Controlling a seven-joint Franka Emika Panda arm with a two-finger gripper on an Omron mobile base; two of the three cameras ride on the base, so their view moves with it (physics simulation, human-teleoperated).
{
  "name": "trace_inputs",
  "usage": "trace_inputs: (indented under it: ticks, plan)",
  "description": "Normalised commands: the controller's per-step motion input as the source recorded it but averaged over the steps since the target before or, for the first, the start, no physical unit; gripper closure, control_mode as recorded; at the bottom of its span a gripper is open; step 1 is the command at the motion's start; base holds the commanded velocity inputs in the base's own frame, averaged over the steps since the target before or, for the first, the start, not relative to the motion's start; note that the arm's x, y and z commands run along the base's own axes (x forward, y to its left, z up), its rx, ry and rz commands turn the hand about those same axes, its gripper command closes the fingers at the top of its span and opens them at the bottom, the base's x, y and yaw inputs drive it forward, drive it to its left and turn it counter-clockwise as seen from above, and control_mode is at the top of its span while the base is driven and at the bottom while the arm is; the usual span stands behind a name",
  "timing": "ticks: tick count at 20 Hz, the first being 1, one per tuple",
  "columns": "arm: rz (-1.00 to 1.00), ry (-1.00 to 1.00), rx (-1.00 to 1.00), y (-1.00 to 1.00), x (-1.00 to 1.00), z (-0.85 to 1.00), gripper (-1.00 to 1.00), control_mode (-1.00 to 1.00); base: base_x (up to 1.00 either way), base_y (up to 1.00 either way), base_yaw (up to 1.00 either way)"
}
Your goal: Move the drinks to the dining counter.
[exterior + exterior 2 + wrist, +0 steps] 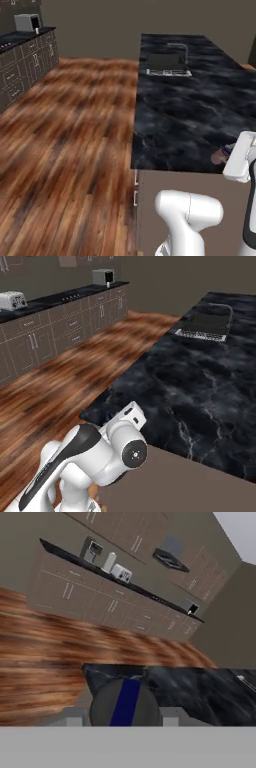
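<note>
A small purple-blue can point(125, 701) with a reddish end point(218, 157) sits between the fingers of my gripper point(122, 719), which is shut on it. In the left base view the gripper point(223, 154) holds the can just over the near edge of the dining counter point(185, 115), the long black white-veined island top. From the right base camera the white hand hides most of the gripper point(113, 417) at the near corner of the dining counter point(200, 381), with a sliver of the blue can point(110, 416) showing. The island top point(200, 692) lies just beyond the can in the hand view.
An inset sink with faucet point(168, 64) point(206, 323) lies at the island's far end. Wooden floor point(65, 140) runs to the left. A wall worktop with brown cabinets point(60, 321) carries a grey toaster oven point(104, 276) and a toaster point(12, 300).
</note>
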Motion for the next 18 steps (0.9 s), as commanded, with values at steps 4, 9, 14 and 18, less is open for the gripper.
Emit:
trace_inputs:
  ticks: [4,9,14,18]
  plan:
    - [0.0,0.0,0.0,0.0,0.0,0.0,1.0,1.0,-0.53,-0.44,0.29]
    - [0.0,0.0,0.0,0.0,0.0,0.0,1.0,1.0,-0.84,-0.44,0.2]
    - [0.0,0.0,0.0,0.0,0.0,0.0,1.0,1.0,-1.0,-0.34,0.02]
    - [0.0,0.0,0.0,0.0,0.0,0.0,1.0,1.0,-0.82,-0.28,0.0]
